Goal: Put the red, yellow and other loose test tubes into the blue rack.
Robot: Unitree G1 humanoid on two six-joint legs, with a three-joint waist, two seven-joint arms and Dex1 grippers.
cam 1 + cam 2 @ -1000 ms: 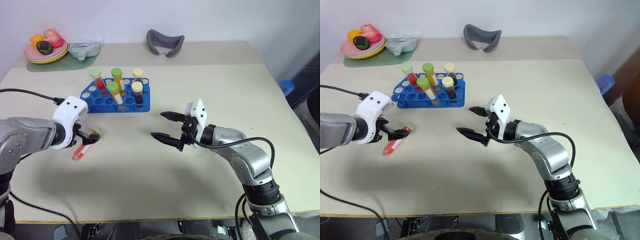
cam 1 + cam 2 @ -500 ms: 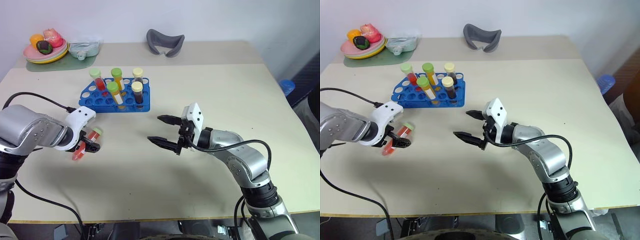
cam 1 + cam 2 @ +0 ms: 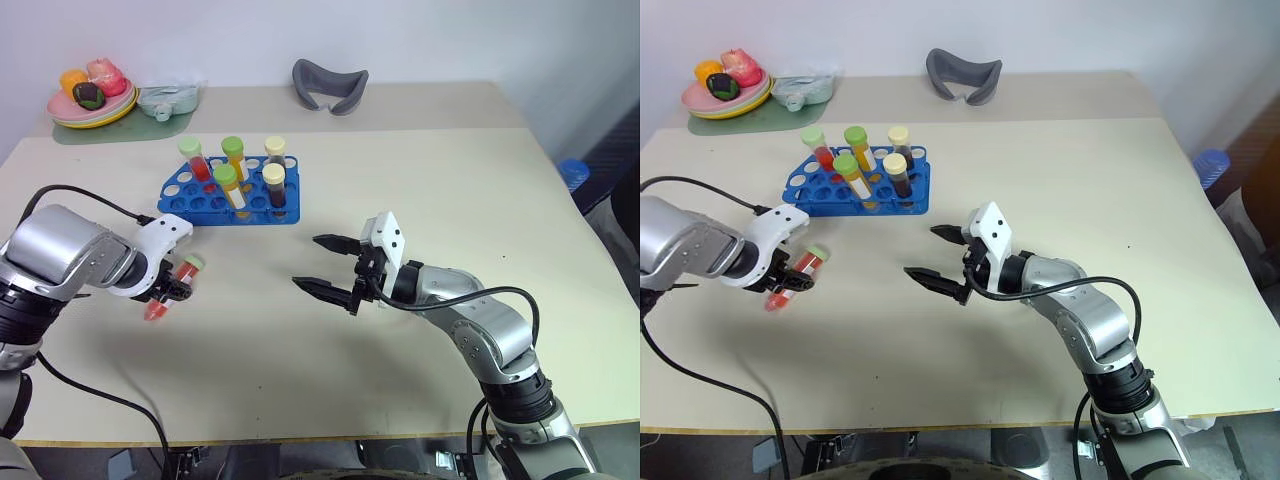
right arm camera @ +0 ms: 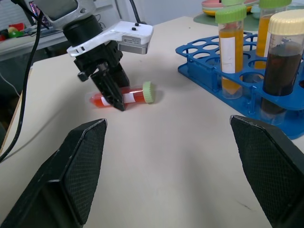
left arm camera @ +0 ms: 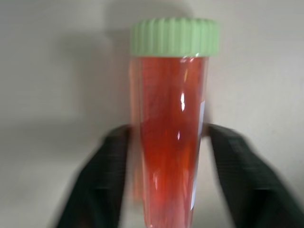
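Tabletop point(image 3: 420, 170) is lying bare around the right gripper point(image 3: 322, 266), jaws gaping wide, well clear of every edge. Left wrist view: left gripper point(image 5: 166, 156) is clamping the red tube point(image 5: 168, 137). Right wrist view: that tube is lying flat near the blue rack point(image 4: 209, 64).

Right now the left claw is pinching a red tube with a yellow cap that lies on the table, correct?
Not quite: the cap is light green, as the left wrist view shows. The rest holds: the left gripper is shut on the red tube, which lies on the table.
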